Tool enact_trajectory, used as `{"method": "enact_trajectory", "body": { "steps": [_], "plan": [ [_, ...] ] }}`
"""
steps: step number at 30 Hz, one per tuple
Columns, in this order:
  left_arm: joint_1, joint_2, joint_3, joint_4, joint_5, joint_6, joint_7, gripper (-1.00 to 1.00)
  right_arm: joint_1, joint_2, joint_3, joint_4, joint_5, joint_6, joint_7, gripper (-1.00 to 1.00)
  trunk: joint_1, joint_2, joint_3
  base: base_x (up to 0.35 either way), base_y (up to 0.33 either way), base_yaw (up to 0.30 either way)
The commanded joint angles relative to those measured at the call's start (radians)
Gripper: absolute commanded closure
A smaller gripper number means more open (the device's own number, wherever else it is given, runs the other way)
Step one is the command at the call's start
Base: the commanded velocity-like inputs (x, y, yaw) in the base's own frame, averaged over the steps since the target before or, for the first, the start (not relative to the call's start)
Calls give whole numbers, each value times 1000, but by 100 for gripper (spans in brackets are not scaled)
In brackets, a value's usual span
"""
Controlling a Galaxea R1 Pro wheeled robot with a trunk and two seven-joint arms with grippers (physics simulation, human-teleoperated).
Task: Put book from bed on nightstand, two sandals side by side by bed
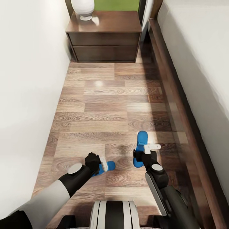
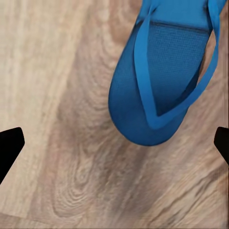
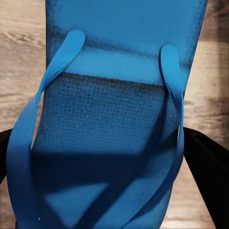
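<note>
Over on the left, a plain white wall (image 1: pixel 28 95) hems in a narrow strip of wood-plank floor (image 1: pixel 108 105), and that tight lane explains why both arms work low and close to the robot's own base. The left gripper (image 1: pixel 103 163) hangs just above the boards with its jaws spread wide, and in the left wrist view the left sandal (image 2: pixel 164 76) lies flat beside the gap rather than in it, nothing pinched, so this one looks set down or not yet taken. Moving across, the right gripper (image 1: pixel 152 147) sits right over the right sandal (image 1: pixel 140 148), which points up the lane toward the nightstand (image 1: pixel 104 39); the right wrist view shows the dark fingers (image 3: pixel 210 167) flanking the blue sole (image 3: pixel 119 143) on either side, apparently clamped on its edges, likely to turn it parallel to its mate. The two sandals lie near each other but at different angles, not yet a tidy pair. On the nightstand stands a white lamp base (image 1: pixel 83 8). Along the right runs the bed (image 1: pixel 203 63), dark frame and pale mattress, the line the sandals are meant to sit beside.
</note>
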Motion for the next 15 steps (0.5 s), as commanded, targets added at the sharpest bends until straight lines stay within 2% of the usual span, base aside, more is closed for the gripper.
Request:
{"method": "enact_trajectory", "body": {
  "steps": [1,10,13,15],
  "plan": [
    [-1,-3,-2,-2,-12,2,-9,-100,-1,0,2,-1,-8,-2,-10,100,0,-1,-5,0,0,0],
    [-1,-40,-8,-4,-18,3,-4,-100,0,0,1,-1,-8,-20,-10,100,4,-3,-39,0,0,0],
    [-1,-45,-8,-4,-58,3,-4,-100,-1,0,-1,-1,-8,-20,-10,100,6,-3,-51,0,0,0],
    [-1,-46,-6,-3,-101,4,-4,-100,-1,0,-2,-1,-8,-20,-10,100,7,-4,-59,0,0,0]
  ]
}}
